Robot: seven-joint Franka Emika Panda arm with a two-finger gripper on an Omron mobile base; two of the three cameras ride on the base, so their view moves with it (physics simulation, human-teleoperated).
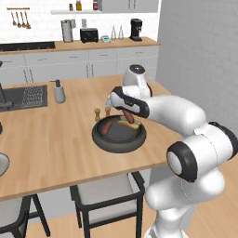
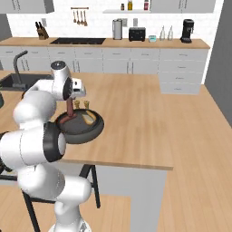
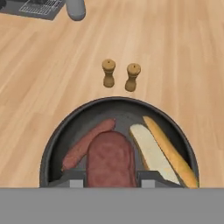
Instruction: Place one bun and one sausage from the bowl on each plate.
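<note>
Fingers [image 3: 148, 179] grip one sausage [image 3: 110, 159] above the bowl [image 3: 57, 140]; I'd lift straight, avoiding the buns [image 3: 162, 151].

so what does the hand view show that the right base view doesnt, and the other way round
Hand view: the gripper shut on a sausage, seen end-on between the fingertips, a second sausage lying in the bowl, and two buns side by side.

Right base view: the far counter with a coffee machine, toaster and knife block, plus the held sausage hanging upright above the bowl.

Both: the dark bowl, the held sausage, the two wooden shakers and the wooden countertop.
</note>
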